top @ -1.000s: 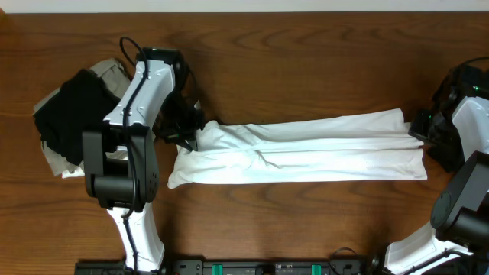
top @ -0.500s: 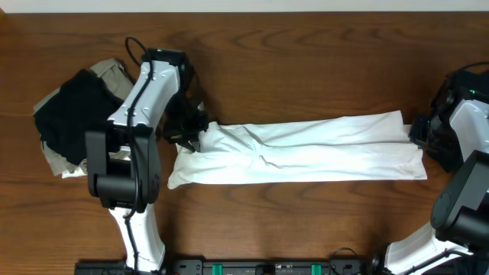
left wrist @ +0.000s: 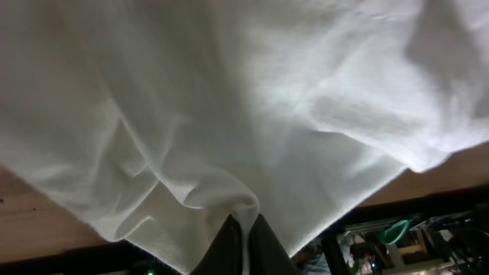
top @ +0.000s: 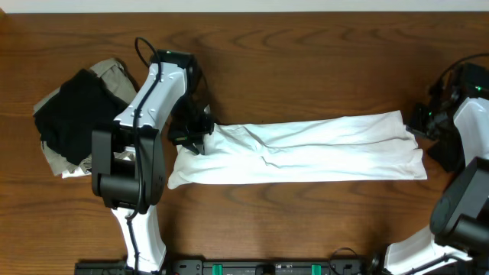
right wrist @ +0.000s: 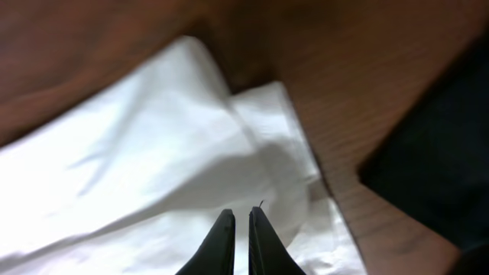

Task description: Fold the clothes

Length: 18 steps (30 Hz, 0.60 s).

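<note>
Overhead, I saw the white T-shirt (top: 306,149) lying long across the table (top: 306,61). The left wrist view showed my left gripper (left wrist: 244,241) pinching its left end. My right gripper (right wrist: 235,229) hung nearly closed and empty over the right end.

Table (top: 306,69): dark brown wood, grain running left to right.
Rail (top: 252,268): black, at the near edge, green fittings (top: 216,269).
Strip (top: 244,4): pale, along the far edge.

The left gripper (top: 191,137) is touching the left end of a long folded white garment (top: 306,153); the right gripper (top: 419,122) is standing just beside its right end. A black-and-khaki pile (top: 69,114) is lying far left.
</note>
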Available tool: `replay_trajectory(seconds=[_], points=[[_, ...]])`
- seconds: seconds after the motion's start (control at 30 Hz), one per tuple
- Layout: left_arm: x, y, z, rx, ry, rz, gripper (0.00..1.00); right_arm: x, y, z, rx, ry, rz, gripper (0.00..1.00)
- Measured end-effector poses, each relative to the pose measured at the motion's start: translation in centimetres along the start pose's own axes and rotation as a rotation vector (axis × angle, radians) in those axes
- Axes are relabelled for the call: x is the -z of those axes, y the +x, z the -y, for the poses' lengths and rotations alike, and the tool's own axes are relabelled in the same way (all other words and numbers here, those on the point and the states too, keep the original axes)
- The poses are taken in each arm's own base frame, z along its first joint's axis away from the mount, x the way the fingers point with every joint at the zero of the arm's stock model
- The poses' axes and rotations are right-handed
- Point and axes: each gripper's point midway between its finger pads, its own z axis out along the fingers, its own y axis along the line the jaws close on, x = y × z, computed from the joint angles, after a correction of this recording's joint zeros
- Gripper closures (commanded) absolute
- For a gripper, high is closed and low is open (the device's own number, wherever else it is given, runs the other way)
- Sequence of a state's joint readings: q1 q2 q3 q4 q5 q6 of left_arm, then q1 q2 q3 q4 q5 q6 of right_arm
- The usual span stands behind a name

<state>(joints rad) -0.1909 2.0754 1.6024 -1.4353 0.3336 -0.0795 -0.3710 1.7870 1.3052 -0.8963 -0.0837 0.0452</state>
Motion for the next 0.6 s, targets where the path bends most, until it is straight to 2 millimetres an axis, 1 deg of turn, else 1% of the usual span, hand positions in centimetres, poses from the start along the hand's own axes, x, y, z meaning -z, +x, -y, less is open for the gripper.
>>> replay_trajectory(seconds=[0.07,0.13,0.27,0.33,0.47,0.6], points=[[-0.5,0.3,-0.3,0.005,-0.01,-0.018,0.94,0.6,0.2,-0.7,0.017,-0.025,-0.002,0.92],[-1.1,0.5,-0.7,0.009,-0.02,-0.03,0.94,0.6,0.5,-1.3,0.03,-0.04,-0.014,0.92],[-2.1,0.8,-1.2,0.014,-0.033,-0.048,0.94,0.1,1.1,-2.0,0.048,-0.059,-0.029,0.9],[-2.4,0.8,-1.3,0.014,-0.034,-0.05,0.94,-0.5,2.0,-2.1,0.054,-0.06,-0.053,0.89],[-2.5,0.8,-1.3,0.014,-0.034,-0.049,0.94,-2.1,4.3,-1.3,0.052,-0.032,-0.106,0.88],[-2.5,0.7,-1.3,0.014,-0.034,-0.047,0.94,-3.9,5.5,-0.2,0.032,0.024,-0.109,0.87]])
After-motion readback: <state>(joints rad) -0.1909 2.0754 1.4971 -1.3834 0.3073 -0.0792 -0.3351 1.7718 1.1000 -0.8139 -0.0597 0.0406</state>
